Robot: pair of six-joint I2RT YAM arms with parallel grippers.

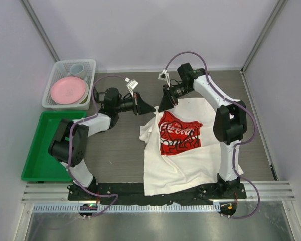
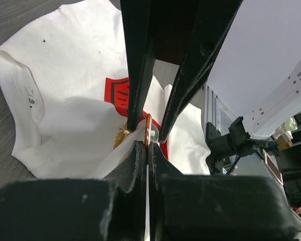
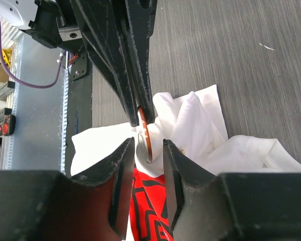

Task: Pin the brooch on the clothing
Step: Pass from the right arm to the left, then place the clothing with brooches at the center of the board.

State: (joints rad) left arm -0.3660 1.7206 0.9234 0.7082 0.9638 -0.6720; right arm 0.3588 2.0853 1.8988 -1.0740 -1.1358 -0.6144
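Left gripper [image 2: 147, 146] fills the foreground, jaws clenched tight. Right at its tips sits the brooch [image 3: 147, 134], a thin copper-rimmed disc seen edge-on, nipped there against a lifted fold of white cloth. Coming in head-on, the right gripper [image 3: 149, 143] stands released, one finger on each side of that disc with a sliver of daylight either way. Just outside one right finger, a small gold ornament [image 2: 121, 136] rests on the fold; whether it joins the disc I cannot tell. Below both tools the T-shirt [image 1: 183, 168] spreads over the table [image 1: 115, 150], its upper edge bunched up toward the tips, red print [image 1: 179, 133] face up. Well off beyond the left arm are a green tray [image 1: 34, 150] and a white basket [image 1: 49, 98] holding a pink plate [image 1: 68, 90] and a cup [image 1: 77, 69].
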